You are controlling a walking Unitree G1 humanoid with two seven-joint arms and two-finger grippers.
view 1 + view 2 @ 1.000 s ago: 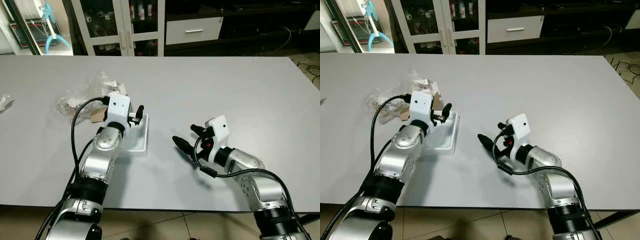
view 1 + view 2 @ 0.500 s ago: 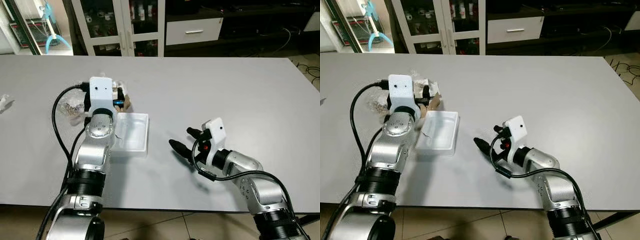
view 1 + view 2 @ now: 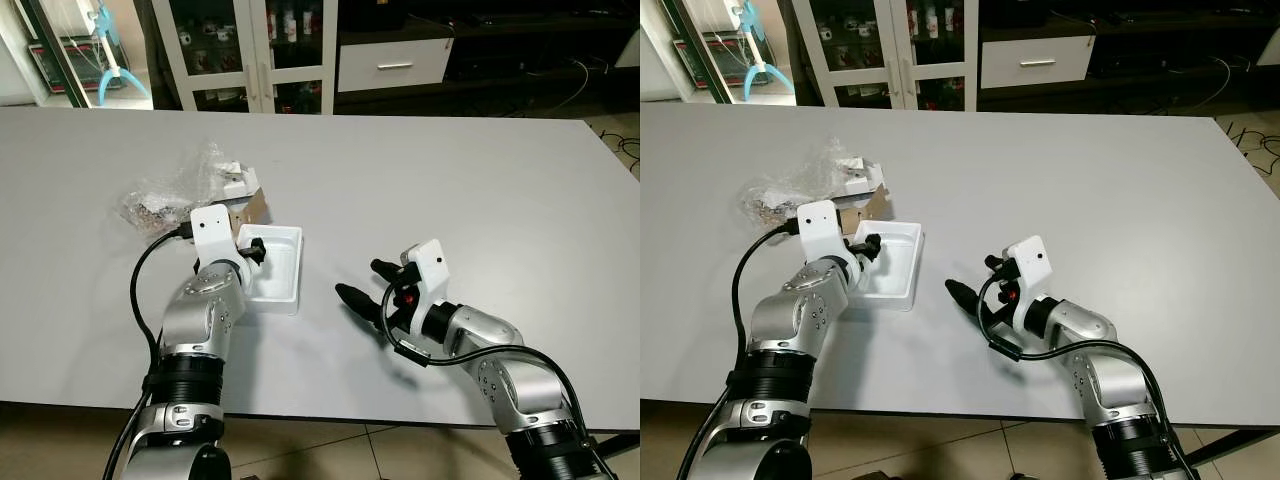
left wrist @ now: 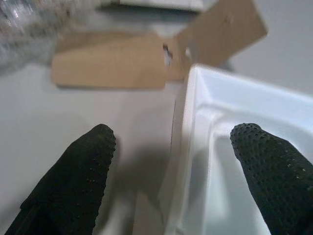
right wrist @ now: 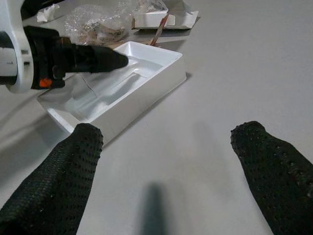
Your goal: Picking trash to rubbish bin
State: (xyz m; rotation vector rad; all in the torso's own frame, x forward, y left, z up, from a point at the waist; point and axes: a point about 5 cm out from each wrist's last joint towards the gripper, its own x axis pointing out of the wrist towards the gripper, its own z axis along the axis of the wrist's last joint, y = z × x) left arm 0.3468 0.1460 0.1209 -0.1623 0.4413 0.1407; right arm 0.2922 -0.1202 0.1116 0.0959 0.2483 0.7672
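The left gripper (image 4: 171, 171) is spread across the white tray's (image 3: 280, 270) left wall, 1 finger inside, 1 outside, nothing pinched yet. The tray's long axis runs away from the robot. The right gripper (image 3: 362, 285) is held open, well apart.

White tray and trash at my left jaws

The shallow white plastic tray (image 4: 230, 127) lies flat, its rim between my spread left jaws; brown cardboard (image 4: 112, 66) and crumpled clear plastic wrap (image 3: 170, 195) lie just beyond.

Glossy white plastic tray (image 3: 275, 262), crinkly clear plastic bag (image 3: 175, 195), brown cardboard (image 4: 110, 66), matt grey table (image 3: 450, 170).
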